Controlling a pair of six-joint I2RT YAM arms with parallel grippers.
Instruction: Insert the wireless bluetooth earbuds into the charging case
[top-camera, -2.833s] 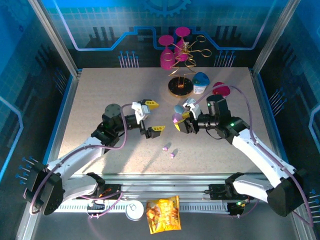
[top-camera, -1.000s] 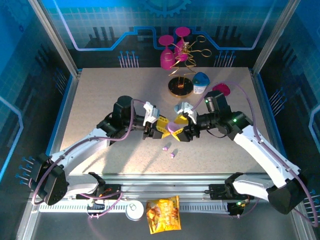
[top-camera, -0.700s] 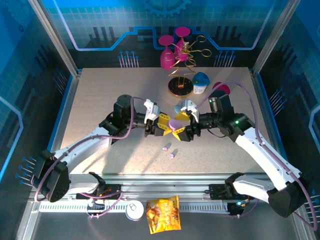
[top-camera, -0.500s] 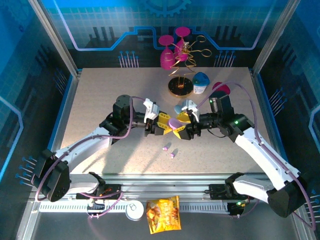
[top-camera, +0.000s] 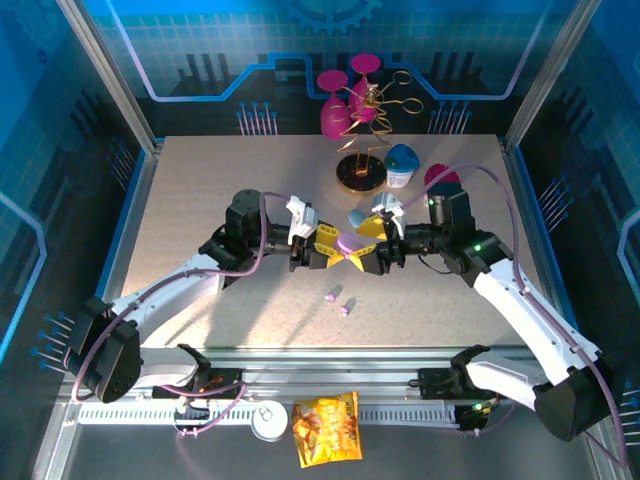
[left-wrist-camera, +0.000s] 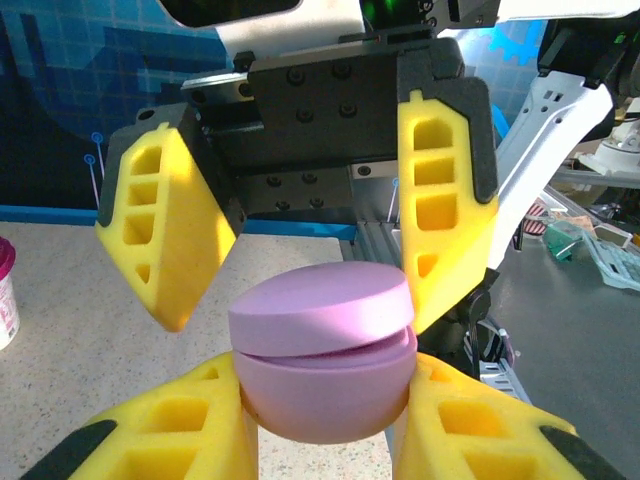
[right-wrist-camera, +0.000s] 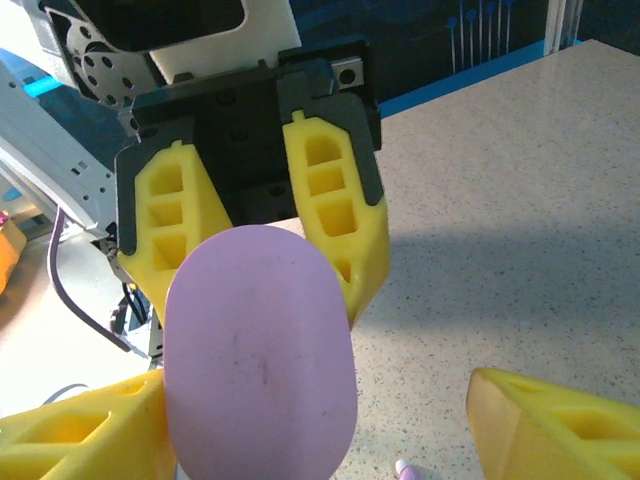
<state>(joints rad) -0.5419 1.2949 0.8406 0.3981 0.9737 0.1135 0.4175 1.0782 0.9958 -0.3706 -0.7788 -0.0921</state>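
Note:
A lilac pebble-shaped charging case hangs above the table's middle, lid slightly ajar. My left gripper is shut on its lower half from the left. My right gripper faces it from the right. Its yellow fingers stand open on either side of the lid, and the case fills the left part of their gap, apart from the right finger. Two lilac earbuds lie on the table below; one earbud shows under the case.
A pale blue case lies just behind the grippers. A gold wire stand, pink glasses, a blue-and-white tub and a pink disc stand at the back. A snack bag lies off the front edge.
My left gripper came in from the left, open at first, and shut on the case that the right gripper held. The right gripper's jaws have just widened and its arm drew back slightly.

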